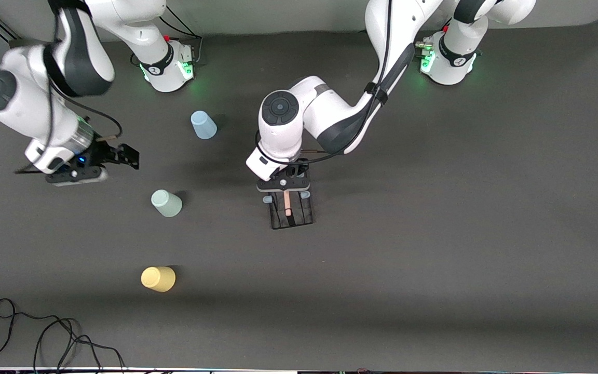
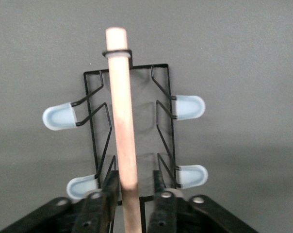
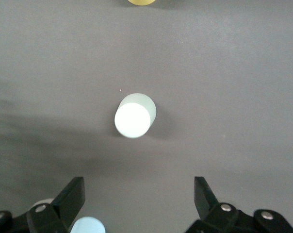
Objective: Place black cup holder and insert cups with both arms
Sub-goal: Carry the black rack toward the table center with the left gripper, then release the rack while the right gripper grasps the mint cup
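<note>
**Rack set down, cups still waiting**

The left gripper [image 2: 129,196] was opening around the light wooden rod handle [image 2: 123,116] of the black wire cup holder [image 1: 291,210] at mid-table. It already stood on the table. The right gripper [image 3: 137,199] hung spread over the table near the upturned mint green plastic cup [image 3: 134,116]; the light blue cup [image 1: 203,125] and pastel yellow cup [image 1: 158,279] stood apart.

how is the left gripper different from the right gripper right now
The left gripper is opening around the black cup holder's wooden rod; the right gripper is open and empty. The left is at the table's middle; the right hangs toward the right arm's end, between the light blue cup and mint green cup. Both are black.
</note>
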You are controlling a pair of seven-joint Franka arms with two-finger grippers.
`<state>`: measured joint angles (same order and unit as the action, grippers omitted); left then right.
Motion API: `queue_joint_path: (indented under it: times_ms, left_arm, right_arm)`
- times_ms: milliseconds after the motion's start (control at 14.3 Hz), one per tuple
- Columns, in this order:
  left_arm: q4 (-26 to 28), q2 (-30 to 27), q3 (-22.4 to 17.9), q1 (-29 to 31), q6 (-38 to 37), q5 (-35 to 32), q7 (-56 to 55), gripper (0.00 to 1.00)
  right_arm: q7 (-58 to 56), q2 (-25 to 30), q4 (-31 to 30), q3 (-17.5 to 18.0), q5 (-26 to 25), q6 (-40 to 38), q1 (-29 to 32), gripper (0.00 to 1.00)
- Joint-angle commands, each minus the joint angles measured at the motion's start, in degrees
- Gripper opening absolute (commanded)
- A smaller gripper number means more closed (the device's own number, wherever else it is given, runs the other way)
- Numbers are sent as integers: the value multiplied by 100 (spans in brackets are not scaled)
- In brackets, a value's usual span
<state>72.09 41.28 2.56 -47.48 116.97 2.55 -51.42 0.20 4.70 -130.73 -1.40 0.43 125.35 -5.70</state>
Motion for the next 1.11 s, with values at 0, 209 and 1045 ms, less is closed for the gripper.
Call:
queue_joint_path:
  times_ms: [0,209,1045]
  left_arm:
    - [-213,-22,-88,-68,-191,9,61,100]
    - [-361,-435,-27,449,-1111,88,393,100]
    - [-433,-2466,-133,4043,-4814,-146,5463,100]
  right_arm:
    - [269,-398,-242,-44,-8,778,-150,100]
    - [384,-872,-392,-44,-8,1499,-221,100]
    - [393,-2016,-427,-27,-8,2749,-221,94]
